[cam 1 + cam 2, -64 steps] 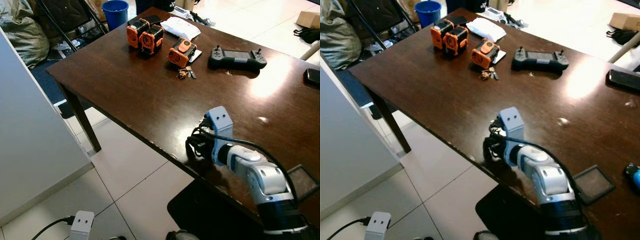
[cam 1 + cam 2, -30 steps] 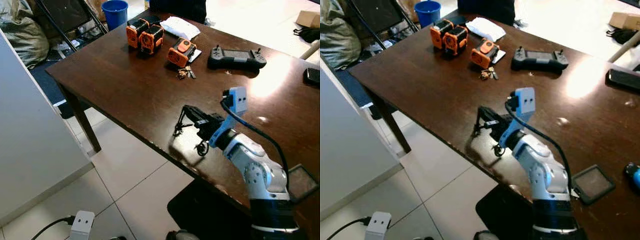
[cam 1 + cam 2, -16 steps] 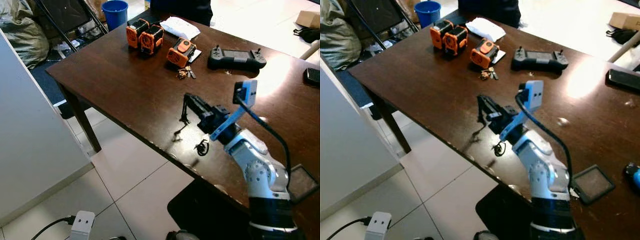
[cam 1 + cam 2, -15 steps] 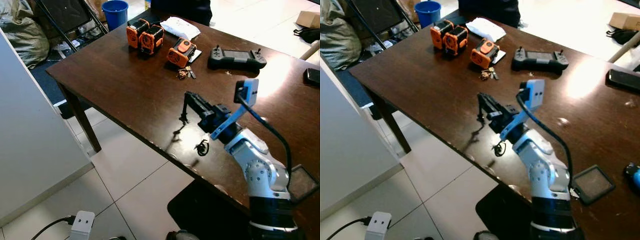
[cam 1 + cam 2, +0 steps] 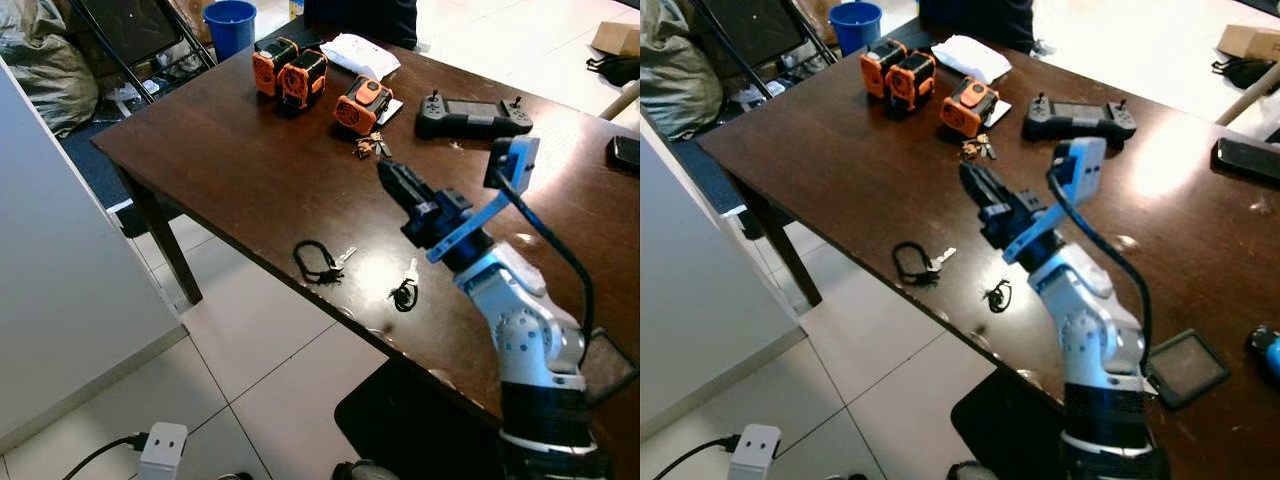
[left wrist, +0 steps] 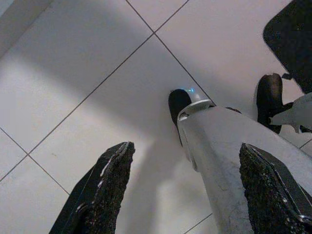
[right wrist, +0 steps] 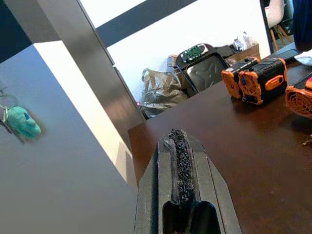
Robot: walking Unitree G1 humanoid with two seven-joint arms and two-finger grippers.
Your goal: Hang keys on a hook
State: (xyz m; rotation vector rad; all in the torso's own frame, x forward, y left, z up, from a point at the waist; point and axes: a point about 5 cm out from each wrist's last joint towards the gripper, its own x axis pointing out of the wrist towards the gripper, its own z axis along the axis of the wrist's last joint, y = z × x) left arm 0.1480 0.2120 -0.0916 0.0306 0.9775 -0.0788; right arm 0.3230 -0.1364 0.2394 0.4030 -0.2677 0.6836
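The keys (image 5: 318,263) are seen lying near the table (image 5: 230,160) edge; light, loose, probably slippery, best pinched at the cord loop. The right gripper (image 5: 388,172) is raised, fingers together, empty

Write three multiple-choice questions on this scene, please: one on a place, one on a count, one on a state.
1. Where does the silver key on a black cord loop lie?
A. in a drawer
B. on the dark brown wooden table, near its front edge
C. on a wall hook

2. How many orange-and-black boxes stand on the table?
A. one
B. five
C. three

3. How are the fingers of the right gripper?
A. shut, holding nothing
B. wide open
C. shut on the key

Answers: 1 B, the key rests flat by the edge; 2 C, two stand together, one apart; 3 A, the fingers meet above the table.
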